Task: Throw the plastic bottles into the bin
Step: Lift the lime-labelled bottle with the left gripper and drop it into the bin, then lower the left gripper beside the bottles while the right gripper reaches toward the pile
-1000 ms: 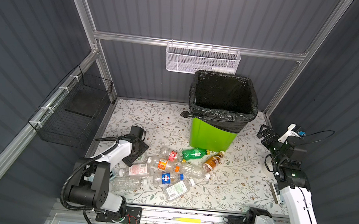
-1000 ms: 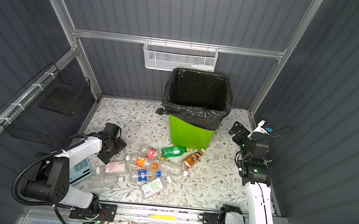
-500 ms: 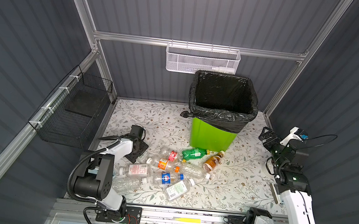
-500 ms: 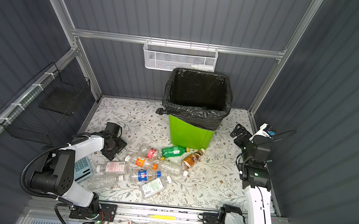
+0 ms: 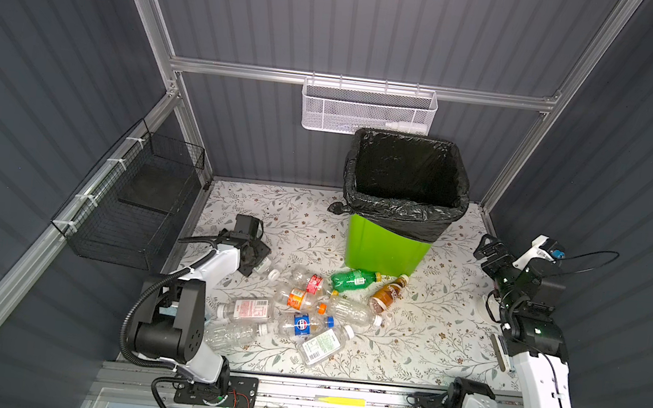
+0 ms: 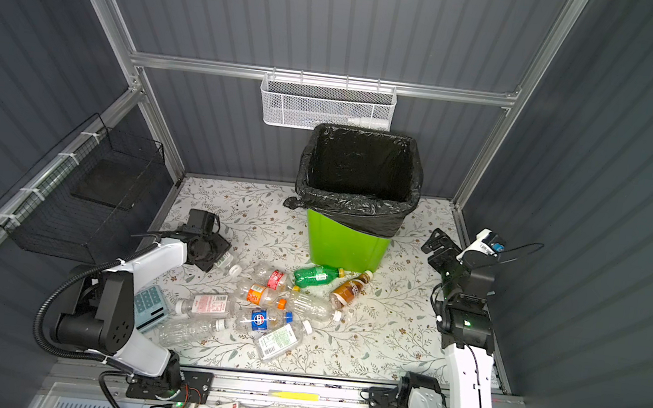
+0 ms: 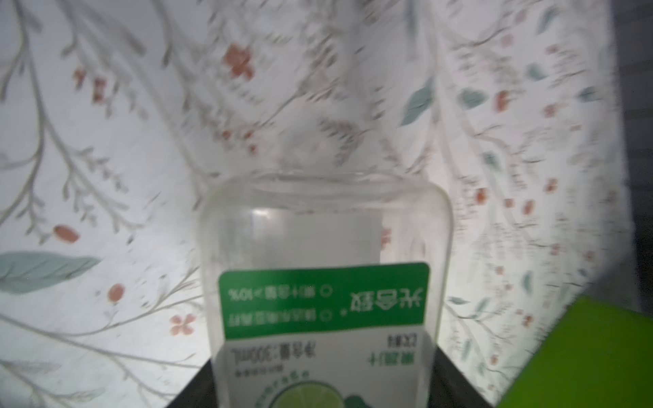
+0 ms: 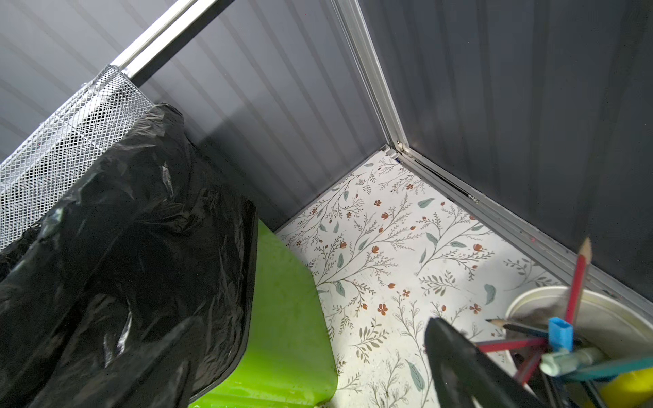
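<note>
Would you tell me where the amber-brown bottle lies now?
In a top view the amber-brown bottle lies mid-table, just before the bin, right of the green bottle.

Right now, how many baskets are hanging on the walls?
2. The white mesh basket hangs on the back wall's rail, behind the bin. The black wire basket hangs on the left wall. I see no others.

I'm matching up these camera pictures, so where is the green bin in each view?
Both top views: bin at the back middle, behind the bottles.
Left wrist: just a green corner at the edge.
Right wrist: close up, bag and green wall.
Shared landmark: the flowered table cover.
</note>
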Available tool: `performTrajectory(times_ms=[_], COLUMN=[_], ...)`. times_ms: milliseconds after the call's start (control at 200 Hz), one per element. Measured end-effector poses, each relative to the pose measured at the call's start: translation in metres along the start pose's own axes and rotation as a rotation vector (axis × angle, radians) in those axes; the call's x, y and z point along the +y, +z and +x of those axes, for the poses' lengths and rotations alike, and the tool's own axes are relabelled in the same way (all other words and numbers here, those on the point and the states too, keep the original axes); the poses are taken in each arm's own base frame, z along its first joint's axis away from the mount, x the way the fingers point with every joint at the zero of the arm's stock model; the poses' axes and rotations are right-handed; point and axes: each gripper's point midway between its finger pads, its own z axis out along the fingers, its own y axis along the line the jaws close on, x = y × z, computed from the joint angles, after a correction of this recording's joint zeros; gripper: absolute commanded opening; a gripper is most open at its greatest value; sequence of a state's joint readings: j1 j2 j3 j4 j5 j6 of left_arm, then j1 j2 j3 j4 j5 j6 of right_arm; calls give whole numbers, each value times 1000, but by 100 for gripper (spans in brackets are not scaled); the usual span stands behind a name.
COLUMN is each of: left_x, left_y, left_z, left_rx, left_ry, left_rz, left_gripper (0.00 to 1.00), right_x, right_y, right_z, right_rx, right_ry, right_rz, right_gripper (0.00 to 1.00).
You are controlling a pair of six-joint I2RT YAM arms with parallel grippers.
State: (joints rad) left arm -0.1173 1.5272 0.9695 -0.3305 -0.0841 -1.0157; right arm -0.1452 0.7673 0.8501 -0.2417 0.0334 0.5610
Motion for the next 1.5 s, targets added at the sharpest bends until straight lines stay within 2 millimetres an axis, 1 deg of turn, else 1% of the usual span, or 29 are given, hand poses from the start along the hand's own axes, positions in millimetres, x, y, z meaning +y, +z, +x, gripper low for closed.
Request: performTrajectory(times_ms=[70, 135, 170, 210, 280, 370, 405, 465, 525, 540, 560, 605, 660, 670, 685, 720, 751, 806, 866, 901, 971, 1046, 1146, 1201, 1246, 1301, 1351, 1396, 1501], left_x=[-48, -99, -126, -155, -191, -223, -236, -262, -300, -312, -327, -364, -406, -413, -424, -440, -450, -453, -444, -433, -408, -381, -356, -343, -333, -324, -316, -310, -285], left_y=[-28, -73, -103, -145, -219, -304, -330, -361, -376, -379, -376, -373, -353, -353, -343, -328, -311, -280, -253, -243, -248, -276, -341, -369, -382, -386, -375, -356, -287], left_z=[-33, -70, -90, -113, -142, -164, -168, -171, -156, -148, -137, -103, -52, -44, -27, 2, 29, 72, 99, 103, 92, 65, 23, 8, 1, -6, -9, -9, -2], left_rx=[-100, -231, -312, -420, -590, -759, -797, -833, -824, -808, -786, -711, -589, -569, -536, -473, -410, -304, -251, -247, -316, -427, -630, -714, -761, -794, -802, -792, -723], left_ry=[41, 88, 110, 132, 152, 152, 155, 171, 226, 245, 275, 352, 466, 483, 524, 591, 647, 730, 793, 817, 837, 825, 772, 743, 729, 717, 719, 736, 798], left_rz=[138, 289, 376, 482, 646, 856, 932, 1040, 1136, 1169, 1188, 1260, 1308, 1323, 1328, 1338, 1332, 1293, 1238, 1202, 1161, 1128, 1140, 1144, 1134, 1099, 1039, 971, 754], left_gripper=[45, 46, 46, 46, 45, 43, 43, 43, 49, 51, 54, 62, 71, 75, 80, 97, 100, 100, 100, 100, 100, 100, 100, 100, 100, 100, 100, 100, 100], right_x=[0, 0, 0, -1, -2, -5, -6, -6, -6, -6, -6, -4, 0, 1, 2, 4, 5, 6, 4, 4, 5, 5, 2, -2, -6, -11, -16, -20, -30], right_y=[-2, -3, -4, -6, -9, -11, -12, -13, -13, -13, -13, -13, -12, -11, -11, -9, -8, -6, -7, -9, -16, -24, -26, -22, -18, -14, -10, -6, 0], right_z=[-2, -4, -5, -6, -9, -9, -10, -10, -9, -9, -8, -8, -6, -5, -4, -1, 1, 5, 8, 8, 3, 2, 6, 15, 24, 37, 51, 63, 90], right_rx=[-7, -14, -19, -25, -40, -52, -54, -57, -56, -55, -53, -48, -37, -33, -26, -9, 2, 24, 36, 35, 9, -14, -13, 9, 34, 68, 105, 136, 204], right_ry=[1, 2, 2, 3, 4, 10, 15, 22, 26, 27, 29, 31, 31, 31, 31, 28, 26, 19, 14, 12, 12, 17, 35, 53, 70, 97, 123, 147, 198], right_rz=[0, -1, -1, 1, 6, 13, 14, 14, 12, 11, 8, -2, -22, -27, -32, -45, -53, -56, -48, -48, -57, -65, -67, -60, -54, -48, -42, -37, -28], right_gripper=[99, 99, 99, 99, 99, 99, 99, 99, 99, 99, 99, 99, 99, 99, 99, 99, 99, 99, 99, 99, 99, 99, 99, 99, 99, 99, 99, 99, 99])
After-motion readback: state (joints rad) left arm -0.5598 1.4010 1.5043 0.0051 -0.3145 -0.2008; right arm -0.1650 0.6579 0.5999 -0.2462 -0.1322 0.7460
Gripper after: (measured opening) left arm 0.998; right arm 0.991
